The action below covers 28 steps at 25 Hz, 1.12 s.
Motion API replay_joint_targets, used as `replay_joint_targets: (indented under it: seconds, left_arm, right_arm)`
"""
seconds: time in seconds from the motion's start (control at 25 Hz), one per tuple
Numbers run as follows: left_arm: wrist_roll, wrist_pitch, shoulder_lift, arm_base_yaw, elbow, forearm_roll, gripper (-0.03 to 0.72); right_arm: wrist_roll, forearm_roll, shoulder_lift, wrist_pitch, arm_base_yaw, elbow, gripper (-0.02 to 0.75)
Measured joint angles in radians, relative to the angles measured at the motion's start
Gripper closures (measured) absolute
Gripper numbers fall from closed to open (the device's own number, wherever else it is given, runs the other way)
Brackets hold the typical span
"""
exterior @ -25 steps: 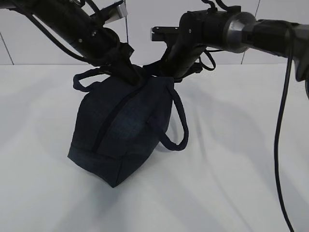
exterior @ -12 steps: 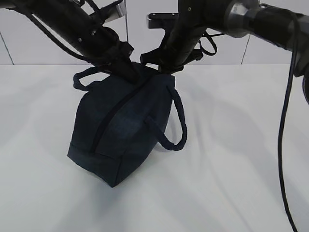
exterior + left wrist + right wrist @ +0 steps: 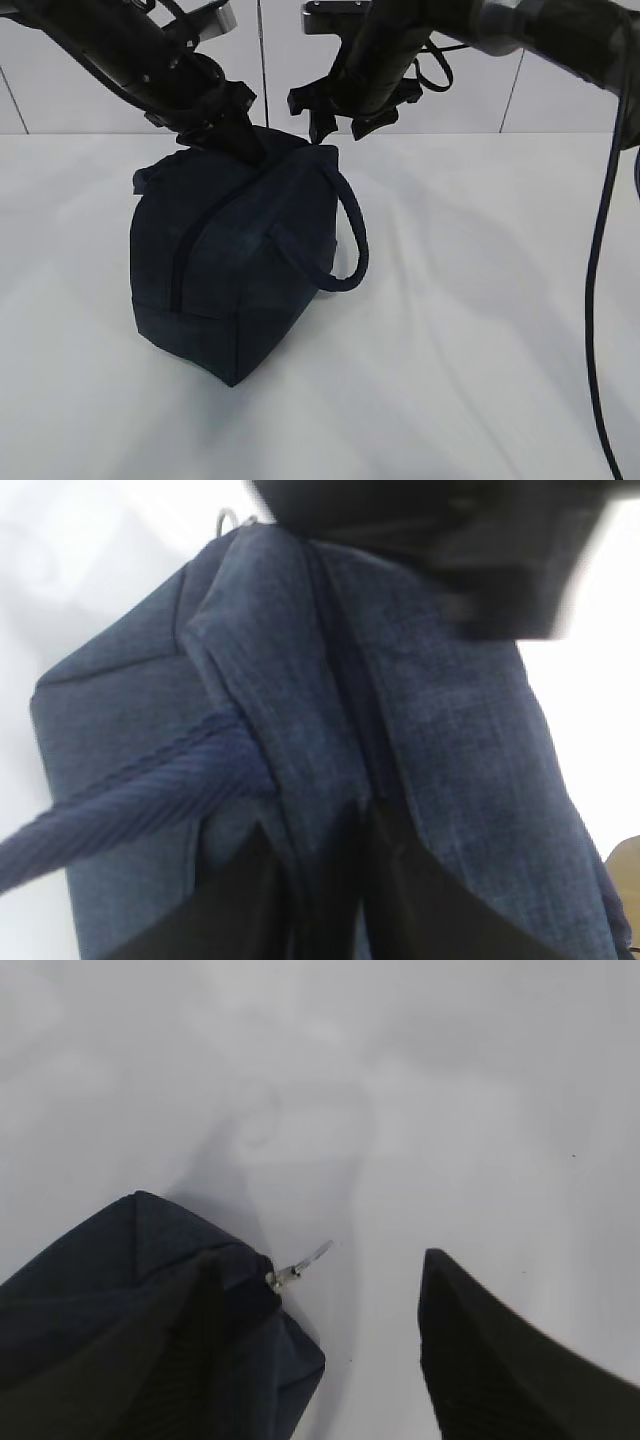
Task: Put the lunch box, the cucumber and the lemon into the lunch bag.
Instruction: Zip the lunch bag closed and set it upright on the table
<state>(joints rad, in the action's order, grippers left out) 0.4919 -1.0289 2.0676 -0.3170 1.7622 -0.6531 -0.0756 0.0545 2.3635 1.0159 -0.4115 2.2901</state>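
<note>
- Since the earlier frame my right gripper [image 3: 335, 128] has let go and lifted clear of the lunch bag [image 3: 235, 265], which has shifted to the left.
- Right fingers [image 3: 500, 1360] stand spread, nothing between them; the bag's corner and silver zipper pull [image 3: 300, 1263] lie at lower left of that wrist view.
- Left gripper [image 3: 235, 140] sits against the bag's top edge; blur stops me telling whether it pinches fabric.
- Bag zipped; contents hidden.
</note>
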Motion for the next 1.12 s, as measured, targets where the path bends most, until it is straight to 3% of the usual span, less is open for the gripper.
replay_joint_targets:
  seconds: [0.32,0.64,0.84,1.12]
  left_arm:
    - [-0.028,-0.032,-0.002,0.037,0.002,0.002,0.454]
    - [-0.08,-0.155,-0.017,0.043,0.086,0.015,0.385]
    - [-0.15,-0.19,-0.017,0.043,0.151,0.102,0.306]
    - [-0.235,-0.203,-0.076,0.043,0.162,0.237,0.297]
  right_arm:
    - [0.0,-0.07,-0.061,0.116,-0.002,0.045,0.269]
    - [0.017,-0.119,-0.103,0.228,-0.004,0.083,0.269]
    - [0.021,-0.161,-0.148,0.235,-0.004,0.092,0.269]
    - [0.022,-0.109,-0.252,0.24,-0.004,0.092,0.269]
